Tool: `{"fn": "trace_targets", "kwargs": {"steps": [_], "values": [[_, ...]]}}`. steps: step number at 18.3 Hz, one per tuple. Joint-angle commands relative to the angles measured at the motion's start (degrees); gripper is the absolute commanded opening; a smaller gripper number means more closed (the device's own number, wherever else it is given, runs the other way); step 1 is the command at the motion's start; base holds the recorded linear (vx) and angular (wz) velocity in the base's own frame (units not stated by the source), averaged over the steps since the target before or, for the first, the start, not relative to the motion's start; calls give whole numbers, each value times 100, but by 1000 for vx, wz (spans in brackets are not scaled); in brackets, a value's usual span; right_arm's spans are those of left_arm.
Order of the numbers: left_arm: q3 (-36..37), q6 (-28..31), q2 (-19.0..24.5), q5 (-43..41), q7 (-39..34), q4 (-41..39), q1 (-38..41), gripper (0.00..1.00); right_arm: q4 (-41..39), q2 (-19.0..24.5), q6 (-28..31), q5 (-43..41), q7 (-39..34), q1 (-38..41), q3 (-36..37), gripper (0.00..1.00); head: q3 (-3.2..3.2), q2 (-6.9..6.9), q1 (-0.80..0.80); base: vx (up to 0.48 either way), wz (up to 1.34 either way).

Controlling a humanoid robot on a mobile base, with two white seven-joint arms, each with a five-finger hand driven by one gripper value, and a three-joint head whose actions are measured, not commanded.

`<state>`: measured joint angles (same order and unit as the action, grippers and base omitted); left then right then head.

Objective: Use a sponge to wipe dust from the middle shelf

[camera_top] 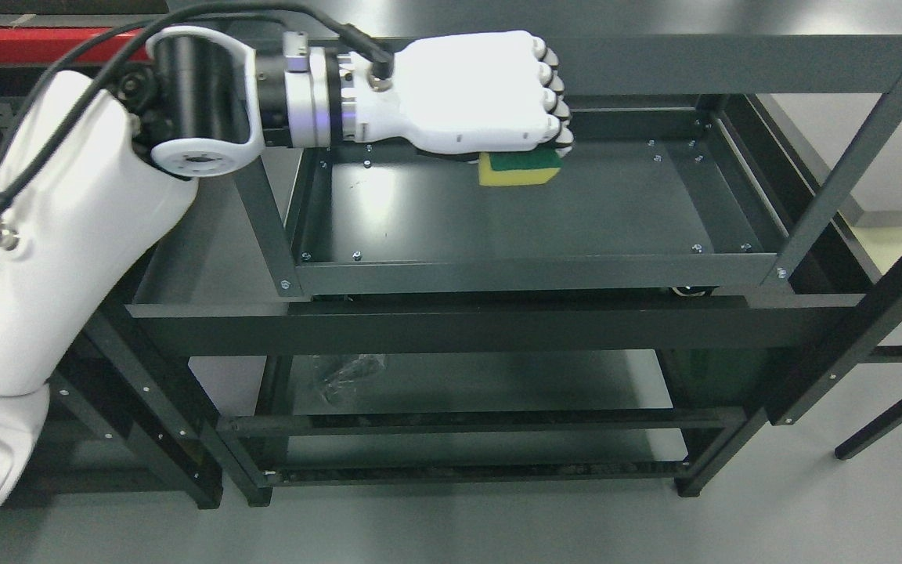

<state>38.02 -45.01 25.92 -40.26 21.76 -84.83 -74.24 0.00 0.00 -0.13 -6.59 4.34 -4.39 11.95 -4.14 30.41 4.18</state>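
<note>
Where the left arm entered from the picture's left, you saw it reach across the dark metal rack; the left hand was curled knuckles-up, fingers closed over the sponge; the sponge, yellow with a green top, was held in the air in front of the rack, right of centre.

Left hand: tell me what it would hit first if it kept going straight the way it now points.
The left hand, curled on the sponge, points toward the picture's right in front of the rack. The space ahead looks bare, so it would probably hit nothing in view, though depth is unclear.
</note>
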Motion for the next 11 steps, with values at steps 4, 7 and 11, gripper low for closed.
{"fn": "trace_targets", "kwargs": {"steps": [4, 7, 11], "values": [[-2129, 1, 2548, 1089, 109, -1273, 1173, 0, -100, -100, 417, 0, -21, 0, 0, 100, 0, 0, 0, 0, 0], [-2964, 1, 3207, 1607, 153, -1273, 1955, 0, -100, -100, 417, 0, -21, 0, 0, 100, 0, 0, 0, 0, 0], [-3459, 1, 3341, 1767, 153, -1246, 2362, 0, -100, -100, 417, 0, -12, 0, 0, 100, 0, 0, 0, 0, 0]]}}
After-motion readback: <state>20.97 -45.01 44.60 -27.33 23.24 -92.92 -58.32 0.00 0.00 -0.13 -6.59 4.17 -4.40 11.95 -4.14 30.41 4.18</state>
